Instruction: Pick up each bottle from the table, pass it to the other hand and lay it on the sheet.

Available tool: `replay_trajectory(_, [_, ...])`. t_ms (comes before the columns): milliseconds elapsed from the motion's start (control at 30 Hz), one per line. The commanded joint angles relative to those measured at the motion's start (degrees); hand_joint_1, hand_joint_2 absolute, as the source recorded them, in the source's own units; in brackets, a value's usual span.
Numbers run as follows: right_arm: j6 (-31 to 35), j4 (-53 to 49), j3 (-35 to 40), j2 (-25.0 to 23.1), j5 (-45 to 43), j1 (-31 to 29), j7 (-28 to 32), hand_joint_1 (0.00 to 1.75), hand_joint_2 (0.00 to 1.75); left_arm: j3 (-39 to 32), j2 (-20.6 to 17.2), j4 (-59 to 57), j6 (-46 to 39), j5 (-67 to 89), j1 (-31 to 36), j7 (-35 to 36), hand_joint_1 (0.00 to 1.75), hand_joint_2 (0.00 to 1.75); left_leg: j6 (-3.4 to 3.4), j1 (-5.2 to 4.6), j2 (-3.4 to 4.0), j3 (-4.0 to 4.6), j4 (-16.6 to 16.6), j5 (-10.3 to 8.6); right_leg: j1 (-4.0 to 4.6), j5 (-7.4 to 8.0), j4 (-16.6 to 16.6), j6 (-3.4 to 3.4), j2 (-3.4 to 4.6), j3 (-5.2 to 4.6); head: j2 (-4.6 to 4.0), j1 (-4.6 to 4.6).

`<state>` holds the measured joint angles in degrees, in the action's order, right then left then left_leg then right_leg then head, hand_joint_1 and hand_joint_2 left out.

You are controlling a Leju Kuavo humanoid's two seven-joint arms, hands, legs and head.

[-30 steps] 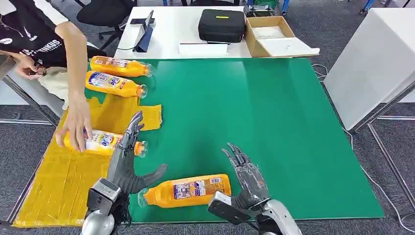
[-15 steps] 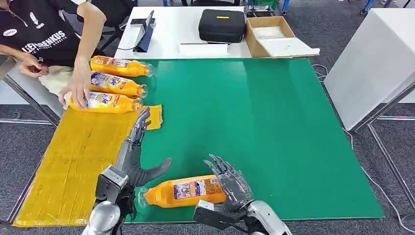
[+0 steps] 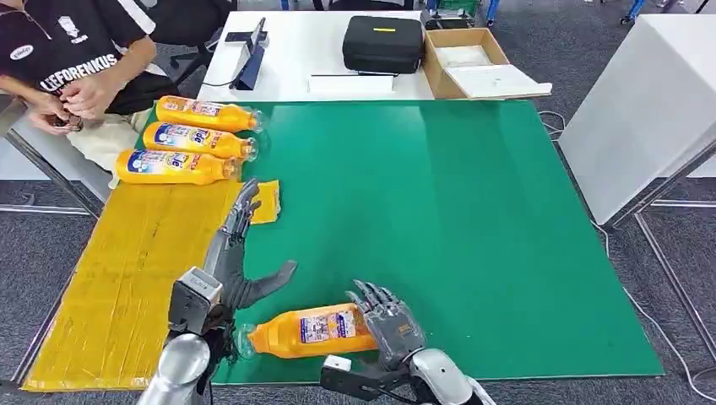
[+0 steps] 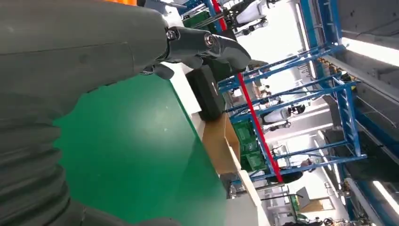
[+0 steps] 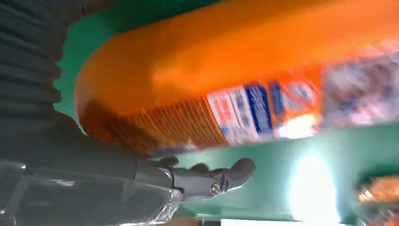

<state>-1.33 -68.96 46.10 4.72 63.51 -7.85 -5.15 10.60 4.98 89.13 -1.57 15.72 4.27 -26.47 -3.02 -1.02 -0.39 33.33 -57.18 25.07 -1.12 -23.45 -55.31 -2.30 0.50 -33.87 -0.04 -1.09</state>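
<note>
Right hand (image 3: 387, 322) at the base end of the near bottle (image 3: 308, 330), fingers nearly straight across it; the right wrist view has the fingers below the orange body, the hand still open around it. The bottle is not off the bench; it lies on its side on the green mat (image 3: 439, 219), cap end toward the left hand.

Left hand (image 3: 230, 272) held open just beyond the near bottle's cap, fingers straight and spread, thumb stuck out sideways toward the mat's middle, nothing in it. Fingertips reach to the edge of the yellow sheet (image 3: 127, 278).

Yellow sheet lies on the left of the near bottle, covering the mat's left border. At its far end, three bottles (image 3: 179, 139) lie on their sides in a row, caps toward the mat.

Person (image 3: 72, 63) sits past those bottles, hands together at the lap.

Beyond the mat, well away from the near bottle: black case (image 3: 382, 42), open cardboard box (image 3: 473, 63).
</note>
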Motion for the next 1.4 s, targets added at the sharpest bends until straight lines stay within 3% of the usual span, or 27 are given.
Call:
replay_trajectory(33, [-3.2,14.8,2.8,-0.2,4.8,-4.1,-2.1,0.00,1.75,-1.2,0.7,-5.0,0.4,-0.4,2.9,0.4,0.00,1.75,0.24,0.09,-0.02,-0.29,0.1,0.02,0.09,-0.01,0.2,0.14,-0.09,0.33,0.00,0.00])
replay_trajectory(167, [-3.0,18.1,2.9,0.0,6.4,-4.3,-2.6,0.00,1.75,-1.1,0.7,-5.3,0.4,-0.4,2.9,0.4,0.00,1.75,0.22,0.08,0.06,-0.48,0.1,0.03,0.08,0.02,0.2,0.13,0.01,0.42,0.00,-0.02])
replay_trajectory(200, [-2.4,18.9,2.7,-0.1,6.9,-4.4,-2.8,0.09,1.75,-1.2,0.8,-5.3,0.4,-0.4,2.8,0.4,0.00,1.75,0.20,0.07,0.08,-0.53,0.1,0.05,0.07,0.03,0.1,0.11,0.05,0.43,0.00,0.00])
replay_trajectory(233, [-1.3,19.9,2.1,-0.3,6.9,-4.5,-2.4,1.47,1.75,-1.2,0.8,-5.4,0.4,-0.5,2.7,0.3,0.00,1.75,0.41,0.15,0.02,-0.60,0.2,-0.01,0.15,0.08,0.3,0.24,-0.07,0.54,0.00,0.02])
replay_trajectory(267, [-1.2,20.0,2.1,-0.2,7.0,-4.5,-2.3,1.69,1.75,-1.3,0.8,-5.4,0.3,-0.5,2.6,0.3,0.00,1.75,0.27,0.13,0.03,-0.63,0.1,0.05,0.08,0.06,0.2,0.13,0.01,0.50,0.00,0.00])
replay_trajectory(300, [0.7,21.2,1.3,-0.8,6.7,-4.8,-1.3,1.75,1.75,-1.4,0.8,-5.4,0.2,-0.7,2.3,0.2,0.00,1.75,0.28,0.13,0.09,-0.80,0.1,0.13,0.04,0.02,0.2,0.14,0.10,0.55,0.02,0.00])
replay_trajectory(467, [0.6,21.2,1.3,-0.9,6.7,-4.9,-1.3,1.75,1.75,-1.5,0.8,-5.5,0.2,-0.7,2.2,0.1,0.00,1.75,0.41,0.19,-0.07,-0.86,0.1,0.28,0.04,-0.12,0.2,0.44,-0.06,0.12,0.00,0.00])
replay_trajectory(633, [3.9,22.5,0.0,-1.5,4.5,-6.1,0.8,1.75,1.75,-2.3,0.6,-5.3,-0.4,-1.0,1.3,-0.2,0.00,1.75,0.66,0.28,0.03,-0.97,0.2,0.03,0.07,0.04,0.3,0.60,0.02,0.25,0.00,0.00])
replay_trajectory(733, [4.8,23.0,-0.4,-1.4,3.0,-6.6,2.0,1.75,1.75,-2.5,0.7,-4.7,-0.6,-1.1,0.8,-0.3,0.00,1.75,0.36,0.25,0.09,-1.13,0.1,-0.10,0.04,0.20,0.2,0.55,0.11,0.89,0.00,0.00])
replay_trajectory(867, [5.6,23.5,-0.3,-1.1,1.8,-7.3,2.8,1.75,1.75,-2.7,0.8,-4.2,-0.7,-1.1,0.4,-0.3,0.00,1.75,0.44,0.26,0.09,-1.02,0.1,-0.15,0.06,0.27,0.2,0.58,0.08,0.82,0.00,0.00])
replay_trajectory(1100, [17.5,16.8,-7.2,-2.2,-11.1,-6.9,9.2,1.75,1.75,-3.7,0.6,-2.8,-1.2,-1.3,-1.3,-0.7,0.00,1.75,0.35,0.20,0.08,-0.87,0.1,-0.19,0.03,0.27,0.1,0.55,0.08,0.69,0.00,0.02])
replay_trajectory(1267, [33.1,12.3,-16.8,-7.4,-24.4,-5.0,17.2,1.75,1.75,-3.1,1.2,-3.8,-1.4,-2.0,-1.0,-1.3,0.00,1.75,0.19,0.14,0.15,-0.52,0.0,-0.27,0.05,0.31,0.0,0.39,0.17,0.47,0.02,0.02])
replay_trajectory(1400, [33.2,12.3,-16.7,-7.9,-24.3,-4.9,17.2,1.75,1.75,-2.7,1.4,-3.9,-1.4,-1.9,-0.7,-1.3,0.00,1.75,0.39,0.25,0.20,-0.34,0.0,-0.17,0.14,0.25,0.0,0.48,0.14,0.41,0.00,0.00])
